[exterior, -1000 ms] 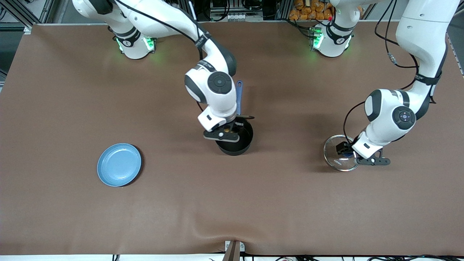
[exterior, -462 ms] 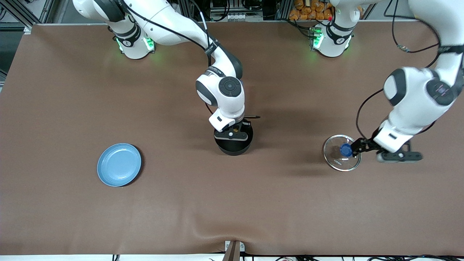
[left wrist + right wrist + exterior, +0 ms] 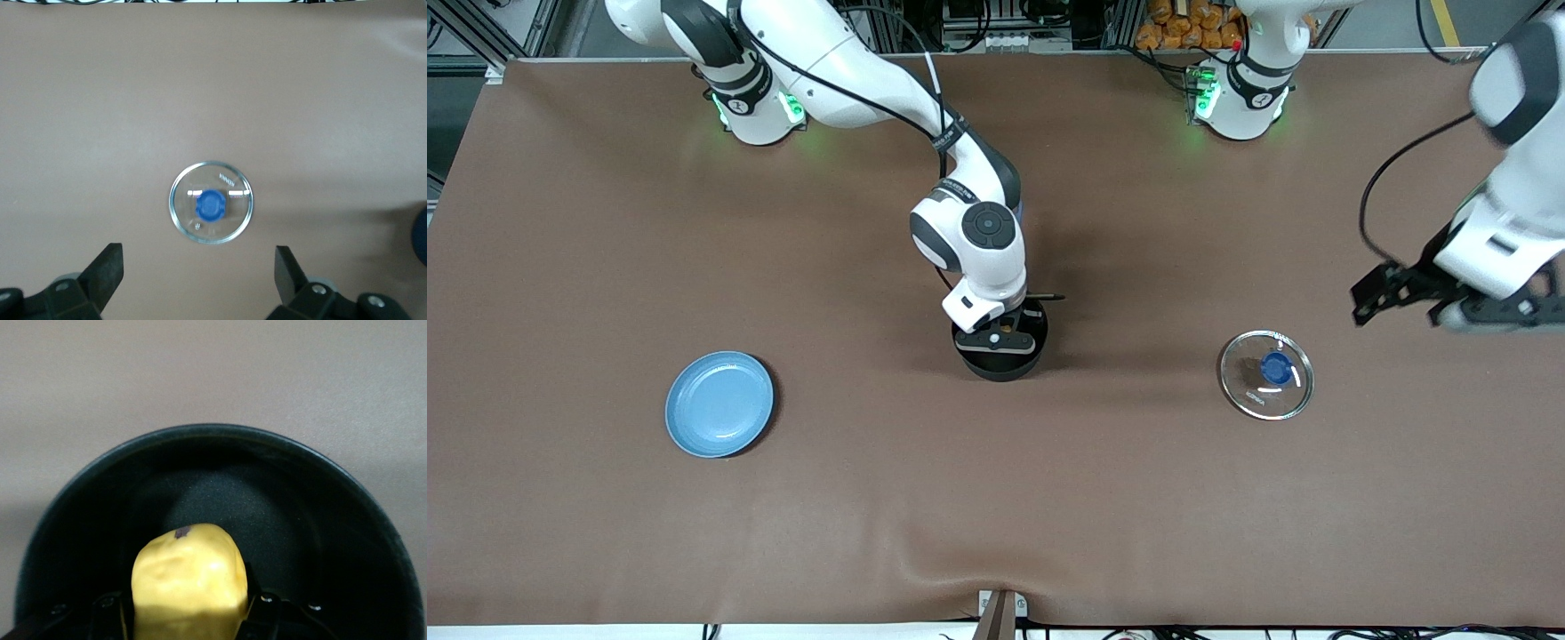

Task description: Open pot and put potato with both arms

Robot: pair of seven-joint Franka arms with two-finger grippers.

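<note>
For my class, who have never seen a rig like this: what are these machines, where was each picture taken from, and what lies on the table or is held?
Two white robot arms work at a brown table. One picture looks down from a high camera; two come from wrist cameras. The right tool holds a yellow potato over the open black pot. The left tool, open and empty, hangs above the glass lid, which lies on the table toward the left arm's end. A blue plate lies toward the right arm's end.
</note>
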